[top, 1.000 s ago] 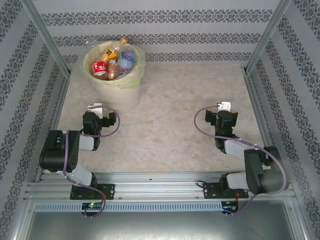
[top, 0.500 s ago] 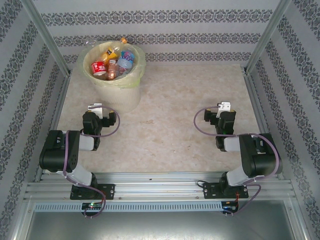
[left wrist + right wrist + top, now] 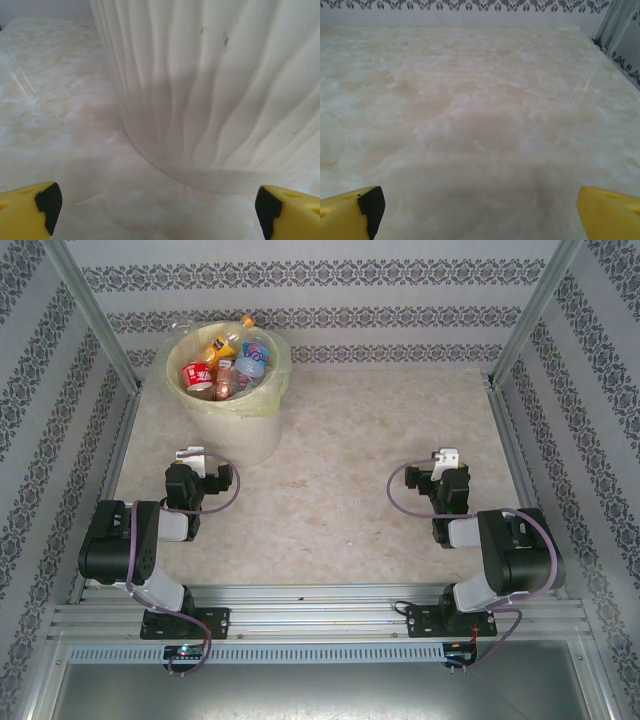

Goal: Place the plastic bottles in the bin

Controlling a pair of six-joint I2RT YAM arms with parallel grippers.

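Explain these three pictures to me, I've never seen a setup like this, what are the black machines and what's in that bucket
The two black machines are robot arms bolted at the near edge of a marble-look table. One picture looks down from above. The other two come from small cameras on each wrist, so the yellow fingers in the bottom corners belong to that arm's own hand. The left hand sits close to the white bin, whose ribbed wall looms in the left wrist picture. The right hand points across the tabletop. Both hands are open and hold nothing. The plastic bottles lie piled inside the bin.
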